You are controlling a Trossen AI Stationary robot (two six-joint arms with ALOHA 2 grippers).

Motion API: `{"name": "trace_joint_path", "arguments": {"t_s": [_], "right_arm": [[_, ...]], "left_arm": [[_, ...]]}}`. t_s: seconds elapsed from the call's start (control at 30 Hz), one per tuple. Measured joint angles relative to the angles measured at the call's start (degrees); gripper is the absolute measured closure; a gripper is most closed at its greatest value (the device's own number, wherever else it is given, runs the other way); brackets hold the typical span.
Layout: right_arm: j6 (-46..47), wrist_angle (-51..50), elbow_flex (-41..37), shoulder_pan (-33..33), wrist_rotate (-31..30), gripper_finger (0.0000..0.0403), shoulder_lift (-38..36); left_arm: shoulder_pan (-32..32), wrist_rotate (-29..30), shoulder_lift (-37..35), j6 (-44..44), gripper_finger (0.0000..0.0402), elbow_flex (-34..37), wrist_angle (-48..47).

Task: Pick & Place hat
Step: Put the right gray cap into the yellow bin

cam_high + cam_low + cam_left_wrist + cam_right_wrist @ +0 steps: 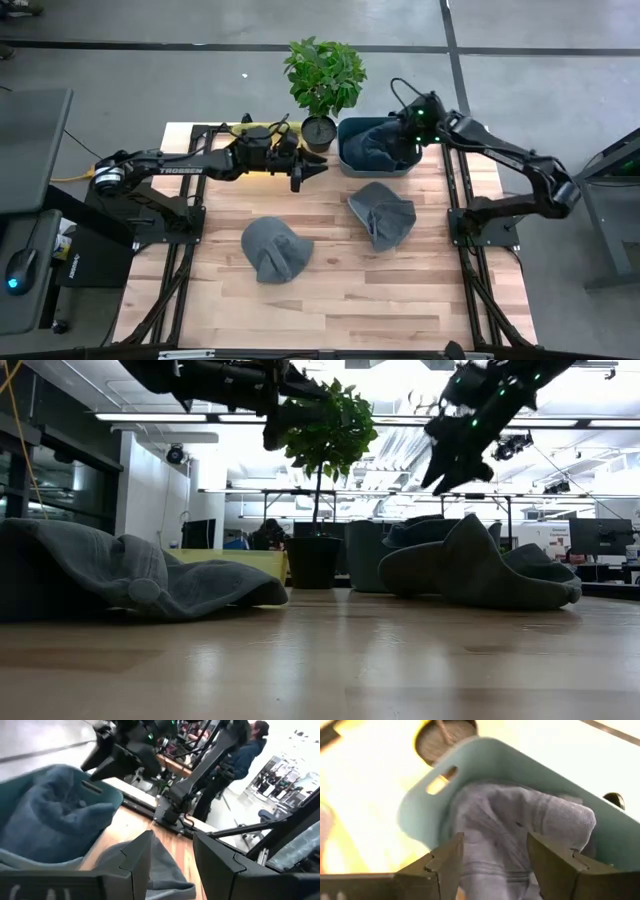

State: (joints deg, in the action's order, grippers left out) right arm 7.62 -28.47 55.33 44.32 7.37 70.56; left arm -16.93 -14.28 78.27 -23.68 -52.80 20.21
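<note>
Three grey hats show. One lies in the teal bin (345, 152) at the table's far edge; it also shows in the right wrist view (520, 820). One hat (383, 213) lies flat on the table right of centre, and one (275, 250) lies left of centre. My right gripper (410, 133) hangs open and empty above the bin and its hat (495, 845), close to the hat. My left gripper (318, 172) is open and empty, raised beside the plant pot, pointing toward the bin (172, 845).
A potted plant (322, 80) stands at the far edge just left of the bin, close to my left gripper. A yellow object (250, 130) lies behind my left arm. The near quarter of the wooden table (330, 310) is bare. A person (250, 750) stands beyond the table.
</note>
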Motion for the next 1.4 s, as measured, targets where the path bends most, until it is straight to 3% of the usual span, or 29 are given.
{"name": "trace_joint_path", "arguments": {"t_s": [0.23,0.63,0.93,1.17,1.4], "right_arm": [[0.53,-4.33,0.09,-0.1,3.12,0.0213,-8.1],[1.23,-27.24,0.09,-0.25,10.12,0.022,-17.27],[3.3,-37.19,0.09,-6.12,6.88,0.0217,-17.0],[13.44,-39.87,0.09,-11.32,4.76,0.0206,-15.23],[21.17,-42.1,0.09,-17.36,1.15,0.0167,-11.62]], "left_arm": [[0.04,0.51,-0.21,0.71,0.0259,-0.02,0.09],[0.07,0.63,-0.23,-2.13,0.0259,-0.02,-0.08],[0.09,3.21,-0.23,-3.56,0.0259,-0.02,-0.23],[0.09,3.63,-0.23,-3.54,0.0259,-0.02,-0.23],[0.09,2.48,-0.23,-3.16,0.0259,-0.02,-0.23]]}}
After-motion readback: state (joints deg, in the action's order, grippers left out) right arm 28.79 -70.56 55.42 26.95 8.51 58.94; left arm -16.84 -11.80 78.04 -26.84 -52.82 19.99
